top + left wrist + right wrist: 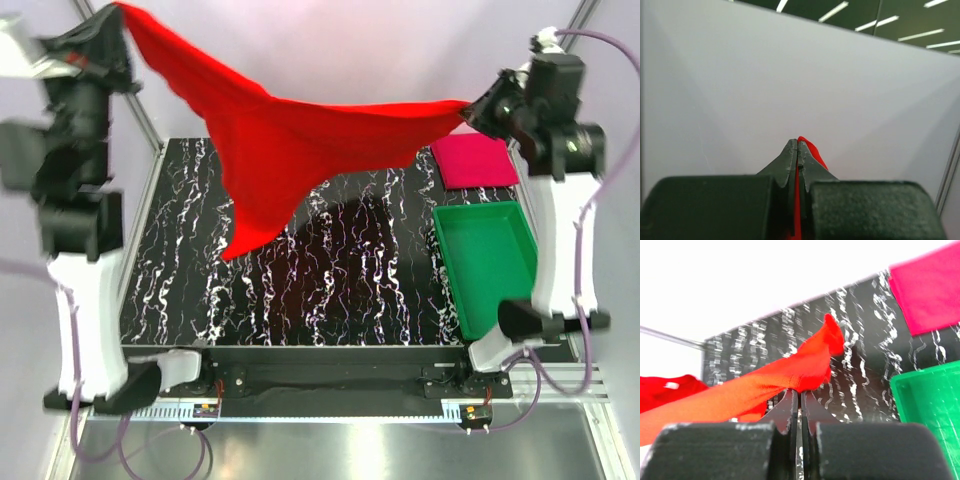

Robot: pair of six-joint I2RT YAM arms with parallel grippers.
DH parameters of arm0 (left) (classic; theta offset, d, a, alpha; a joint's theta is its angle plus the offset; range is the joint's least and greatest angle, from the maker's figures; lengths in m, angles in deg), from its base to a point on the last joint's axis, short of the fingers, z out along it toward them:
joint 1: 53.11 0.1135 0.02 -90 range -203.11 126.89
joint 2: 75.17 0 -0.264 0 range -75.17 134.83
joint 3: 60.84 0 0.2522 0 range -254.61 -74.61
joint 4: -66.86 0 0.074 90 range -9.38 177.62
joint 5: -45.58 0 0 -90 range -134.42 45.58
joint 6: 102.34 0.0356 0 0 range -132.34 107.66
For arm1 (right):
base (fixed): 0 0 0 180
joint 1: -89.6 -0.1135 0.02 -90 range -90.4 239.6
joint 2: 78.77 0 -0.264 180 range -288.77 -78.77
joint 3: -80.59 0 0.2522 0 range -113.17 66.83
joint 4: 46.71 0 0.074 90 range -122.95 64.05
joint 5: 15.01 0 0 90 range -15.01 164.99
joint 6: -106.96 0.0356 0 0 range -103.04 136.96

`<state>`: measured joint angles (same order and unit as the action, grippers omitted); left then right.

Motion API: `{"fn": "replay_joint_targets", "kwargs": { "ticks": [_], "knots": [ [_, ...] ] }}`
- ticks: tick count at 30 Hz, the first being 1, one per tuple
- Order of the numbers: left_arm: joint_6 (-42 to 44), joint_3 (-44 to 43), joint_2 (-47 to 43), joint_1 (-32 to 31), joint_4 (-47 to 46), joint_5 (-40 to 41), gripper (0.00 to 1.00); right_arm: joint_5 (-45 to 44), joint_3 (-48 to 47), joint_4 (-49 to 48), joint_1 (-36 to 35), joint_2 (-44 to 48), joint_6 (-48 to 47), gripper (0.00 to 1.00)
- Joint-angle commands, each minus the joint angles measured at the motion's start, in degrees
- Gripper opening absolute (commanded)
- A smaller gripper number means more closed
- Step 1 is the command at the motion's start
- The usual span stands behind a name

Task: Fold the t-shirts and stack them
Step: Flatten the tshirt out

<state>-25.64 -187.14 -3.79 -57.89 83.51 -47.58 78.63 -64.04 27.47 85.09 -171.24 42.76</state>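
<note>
The bright red t-shirt (270, 140) hangs stretched in the air between both grippers, high above the black marbled table (300, 290); its middle droops to a point toward the table. My left gripper (118, 28) is shut on one end at the upper left; red cloth (810, 149) shows between its jaws. My right gripper (470, 108) is shut on the other end at the upper right, with the bunched red cloth (805, 370) at its fingertips. The pinkish-crimson t-shirt (472, 160) lies folded flat at the table's far right, also in the right wrist view (930, 287).
A green plastic tray (490, 262) stands on the table's right side, in front of the folded shirt; its corner shows in the right wrist view (930, 410). White walls and a metal frame enclose the table.
</note>
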Motion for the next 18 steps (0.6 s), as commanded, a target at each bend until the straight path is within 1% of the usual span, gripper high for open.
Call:
{"fn": "replay_joint_targets", "kwargs": {
  "ticks": [1,3,4,10,14,16,18],
  "knots": [
    [1.52,1.08,-7.55,0.12,-1.67,2.28,0.0,2.16,4.74,0.4,-0.32,7.28,0.56,0.0],
    [1.78,1.09,-10.45,0.12,-0.97,2.37,0.0,2.69,6.06,0.22,-0.5,10.27,0.83,0.0],
    [2.05,0.91,-13.25,0.12,-0.27,2.37,0.0,2.95,6.85,0.13,-0.67,12.99,1.09,0.0],
    [2.14,-2.51,-18.81,0.12,1.93,2.63,0.0,3.74,8.88,0.13,-1.46,22.05,2.58,0.0],
    [2.4,-4.63,-19.26,0.12,2.2,2.98,0.0,3.39,6.07,0.31,-1.55,22.77,3.46,0.0],
    [3.1,-4.89,-17.5,0.12,2.46,2.98,0.0,3.22,5.97,-0.48,-1.55,21.19,4.34,0.0],
    [3.89,-5.07,-15.22,0.12,3.25,4.65,0.0,2.69,7.28,-2.23,-1.55,19.0,5.48,0.0]
  ]
}}
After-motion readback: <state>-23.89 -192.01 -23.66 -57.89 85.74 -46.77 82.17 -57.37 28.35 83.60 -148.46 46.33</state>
